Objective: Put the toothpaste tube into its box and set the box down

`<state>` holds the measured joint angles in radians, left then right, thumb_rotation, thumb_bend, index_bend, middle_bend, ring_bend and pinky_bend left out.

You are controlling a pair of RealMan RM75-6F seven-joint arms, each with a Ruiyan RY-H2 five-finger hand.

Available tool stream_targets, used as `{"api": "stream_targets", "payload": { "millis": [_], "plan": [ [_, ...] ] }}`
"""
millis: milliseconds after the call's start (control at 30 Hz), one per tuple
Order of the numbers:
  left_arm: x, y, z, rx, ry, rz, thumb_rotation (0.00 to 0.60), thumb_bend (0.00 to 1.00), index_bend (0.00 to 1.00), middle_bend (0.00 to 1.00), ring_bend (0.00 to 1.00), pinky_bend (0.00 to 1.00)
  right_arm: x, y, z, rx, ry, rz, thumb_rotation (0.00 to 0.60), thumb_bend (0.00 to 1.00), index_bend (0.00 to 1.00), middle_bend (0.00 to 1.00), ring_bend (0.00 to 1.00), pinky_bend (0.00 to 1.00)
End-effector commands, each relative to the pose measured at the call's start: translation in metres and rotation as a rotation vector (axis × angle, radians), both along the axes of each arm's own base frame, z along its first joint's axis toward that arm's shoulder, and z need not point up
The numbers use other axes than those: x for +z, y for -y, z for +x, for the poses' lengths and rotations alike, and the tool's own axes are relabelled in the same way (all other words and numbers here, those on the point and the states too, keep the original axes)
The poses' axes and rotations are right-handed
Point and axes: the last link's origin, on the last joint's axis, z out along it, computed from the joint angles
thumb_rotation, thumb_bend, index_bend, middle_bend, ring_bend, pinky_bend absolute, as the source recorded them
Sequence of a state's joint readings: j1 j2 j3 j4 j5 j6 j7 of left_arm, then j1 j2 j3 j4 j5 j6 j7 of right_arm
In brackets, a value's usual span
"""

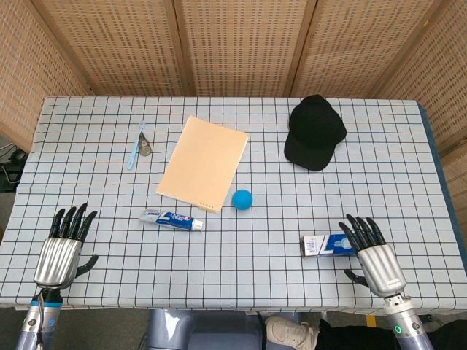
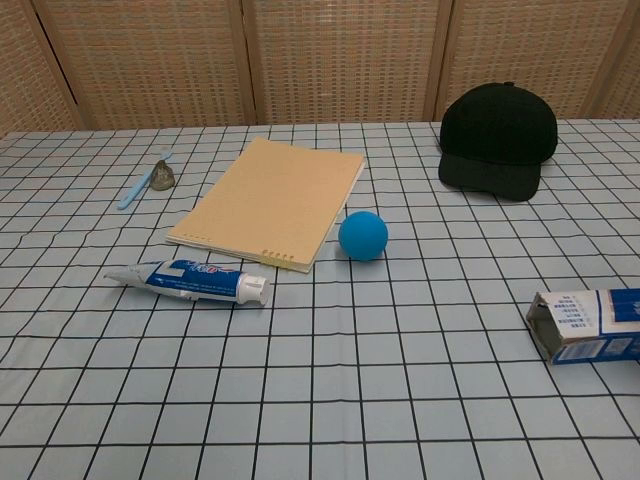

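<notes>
The toothpaste tube (image 1: 172, 219) (image 2: 188, 280), blue and white with a white cap pointing right, lies flat on the checked cloth left of centre. Its box (image 1: 327, 245) (image 2: 586, 325) lies on its side at the right, with the open end facing left. My right hand (image 1: 372, 251) hovers palm down over the box's right end, fingers extended and apart, holding nothing. At the near left edge my left hand (image 1: 64, 244) hovers flat and open, well left of the tube. Neither hand shows in the chest view.
A tan notebook (image 1: 203, 163) lies mid-table with a blue ball (image 1: 242, 199) at its near right corner. A black cap (image 1: 314, 131) sits at the back right. A blue toothbrush (image 1: 136, 144) and a small metal object (image 1: 147, 149) lie at the back left.
</notes>
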<state>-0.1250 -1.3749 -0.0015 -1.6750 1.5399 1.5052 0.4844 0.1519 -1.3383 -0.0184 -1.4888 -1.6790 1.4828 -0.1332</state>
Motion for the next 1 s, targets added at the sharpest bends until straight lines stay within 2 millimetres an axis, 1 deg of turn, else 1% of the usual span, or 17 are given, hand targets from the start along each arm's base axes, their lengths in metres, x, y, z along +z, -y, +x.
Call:
{"api": "stream_targets", "payload": {
  "millis": [33, 700, 833, 933, 967, 1000],
  "plan": [
    [-0.001, 0.000, 0.000, 0.000, -0.003, -0.001, 0.600, 0.19, 0.11, 0.00, 0.00, 0.01, 0.000, 0.000, 0.000, 0.001, 0.002, -0.002, 0.600, 0.13, 0.03, 0.00, 0.00, 0.00],
    [0.000, -0.002, 0.001, 0.006, 0.011, -0.010, 0.600, 0.20, 0.12, 0.00, 0.00, 0.01, 0.001, 0.001, -0.001, -0.003, 0.012, 0.004, 0.600, 0.13, 0.04, 0.00, 0.00, 0.00],
    [-0.001, -0.003, 0.002, 0.008, 0.019, -0.015, 0.600, 0.20, 0.13, 0.00, 0.00, 0.01, 0.002, 0.002, -0.002, -0.011, 0.015, 0.005, 0.600, 0.13, 0.04, 0.00, 0.00, 0.00],
    [-0.002, -0.009, 0.004, 0.004, 0.010, -0.032, 0.600, 0.21, 0.19, 0.00, 0.05, 0.09, 0.001, 0.002, -0.002, -0.014, 0.018, 0.007, 0.600, 0.13, 0.05, 0.00, 0.00, 0.00],
    [-0.003, -0.018, 0.009, -0.014, 0.001, -0.040, 0.600, 0.21, 0.21, 0.00, 0.08, 0.12, 0.001, 0.002, -0.003, -0.015, 0.014, 0.010, 0.600, 0.13, 0.05, 0.00, 0.00, 0.00],
    [-0.005, -0.028, 0.014, -0.021, -0.002, -0.054, 0.600, 0.21, 0.22, 0.01, 0.10, 0.13, 0.000, 0.002, -0.003, -0.016, 0.013, 0.011, 0.600, 0.13, 0.05, 0.00, 0.00, 0.00]
  ]
}}
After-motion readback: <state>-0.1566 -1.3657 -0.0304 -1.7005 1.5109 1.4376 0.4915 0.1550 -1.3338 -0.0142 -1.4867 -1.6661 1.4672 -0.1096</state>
